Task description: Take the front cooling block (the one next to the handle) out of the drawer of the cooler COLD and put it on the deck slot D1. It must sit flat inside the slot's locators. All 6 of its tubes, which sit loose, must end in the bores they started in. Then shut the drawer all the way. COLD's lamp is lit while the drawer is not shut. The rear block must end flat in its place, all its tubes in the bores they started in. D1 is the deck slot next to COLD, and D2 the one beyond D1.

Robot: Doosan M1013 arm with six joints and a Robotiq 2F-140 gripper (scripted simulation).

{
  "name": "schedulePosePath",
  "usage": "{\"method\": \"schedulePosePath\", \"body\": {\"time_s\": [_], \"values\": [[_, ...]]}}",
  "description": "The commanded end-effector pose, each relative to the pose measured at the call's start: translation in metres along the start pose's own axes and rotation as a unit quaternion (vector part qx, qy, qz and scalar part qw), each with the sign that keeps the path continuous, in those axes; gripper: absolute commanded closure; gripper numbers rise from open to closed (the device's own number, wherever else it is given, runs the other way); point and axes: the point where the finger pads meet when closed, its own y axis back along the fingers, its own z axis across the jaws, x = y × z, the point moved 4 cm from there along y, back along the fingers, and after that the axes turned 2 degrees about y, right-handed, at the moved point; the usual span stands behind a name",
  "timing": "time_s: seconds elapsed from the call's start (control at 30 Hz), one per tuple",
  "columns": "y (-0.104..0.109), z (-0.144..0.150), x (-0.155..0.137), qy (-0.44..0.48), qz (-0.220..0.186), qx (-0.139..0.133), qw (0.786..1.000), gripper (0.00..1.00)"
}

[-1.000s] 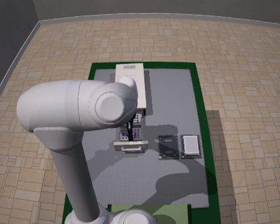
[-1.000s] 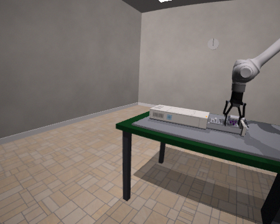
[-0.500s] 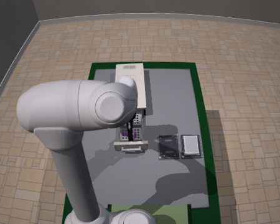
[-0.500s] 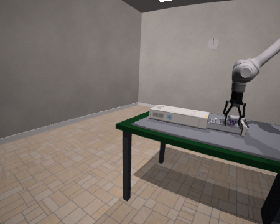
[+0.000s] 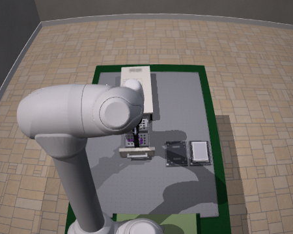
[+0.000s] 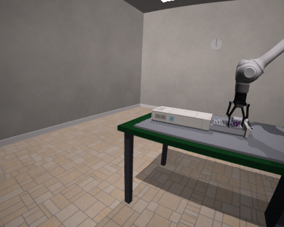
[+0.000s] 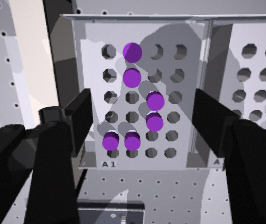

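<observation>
The drawer of COLD is pulled out, and the orange lamp is lit. My gripper points down into the drawer, shut on the front cooling block, one finger on the handle side, one on the rear side. The block is in the drawer; whether it is slightly raised I cannot tell. Its purple-capped tubes stand in bores. The rear block sits behind it, partly hidden. Slot D1 is empty.
Slot D2, beyond D1, holds a white-topped block. The drawer's handle faces the robot base. COLD's housing stands behind the drawer, and the drawer's side wall runs close beside the blocks.
</observation>
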Motion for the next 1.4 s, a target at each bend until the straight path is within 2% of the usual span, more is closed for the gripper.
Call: {"method": "schedulePosePath", "body": {"time_s": [0.0, 0.67, 1.37], "values": [[0.002, 0.001, 0.0, 0.0, 0.0, -0.001, 1.0, 0.9], [0.006, 0.001, 0.0, 0.0, 0.0, -0.001, 1.0, 0.9], [0.032, 0.001, 0.0, 0.0, 0.0, -0.001, 1.0, 0.9]]}}
